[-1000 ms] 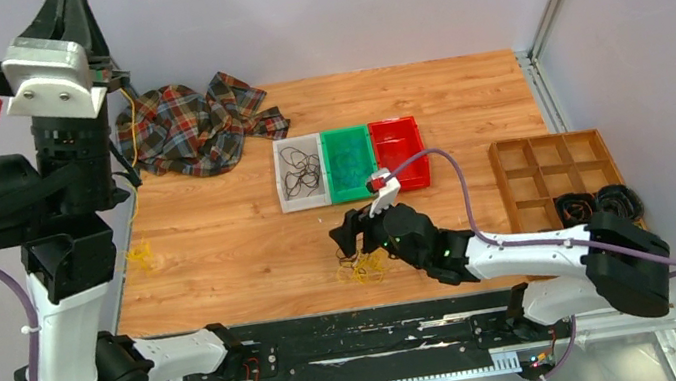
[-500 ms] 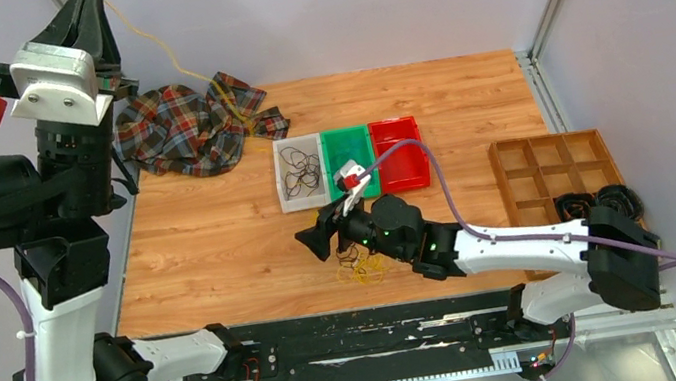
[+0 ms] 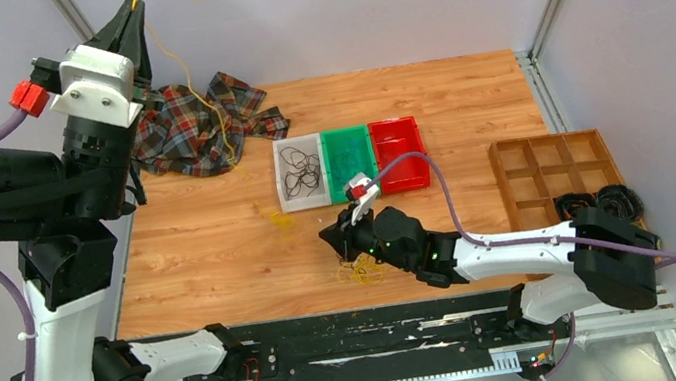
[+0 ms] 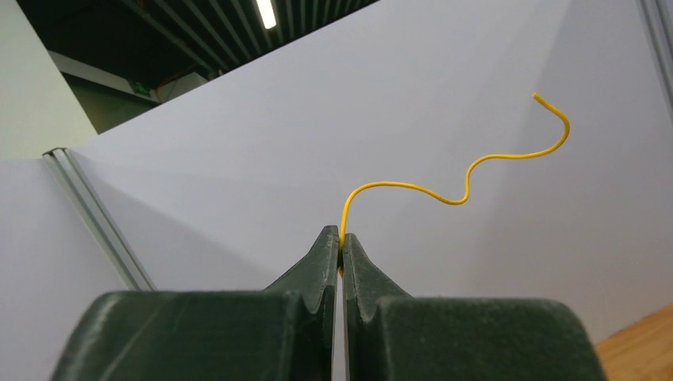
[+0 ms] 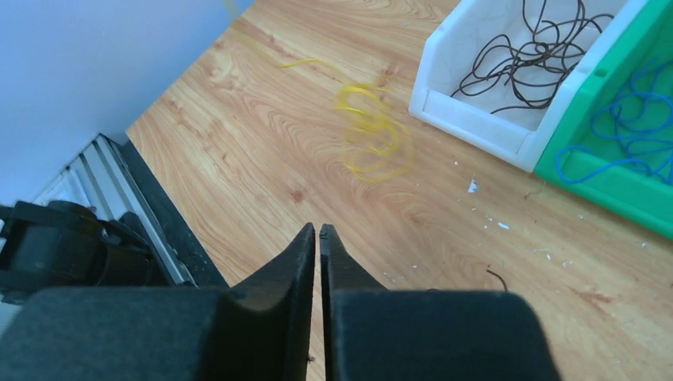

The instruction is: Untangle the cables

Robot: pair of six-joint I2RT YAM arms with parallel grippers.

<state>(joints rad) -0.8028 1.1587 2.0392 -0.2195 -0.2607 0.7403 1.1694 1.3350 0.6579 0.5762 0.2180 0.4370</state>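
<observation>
My left gripper is raised high at the back left, shut on a thin yellow cable. In the left wrist view the cable curls up out of the closed gripper tips. It hangs down over the cloth towards a small yellow coil on the table, seen blurred in the right wrist view. My right gripper sits low near the table's front; its tips stand shut with nothing between them. A yellow tangle lies under the right arm.
A white bin holds black cables. Beside it stand a green bin with blue cables and a red bin. A plaid cloth lies back left. At the right, a wooden divider tray holds black coils.
The left arm moved slightly down and right, still holding the yellow cable. The right gripper went from open to shut and drew back slightly.
</observation>
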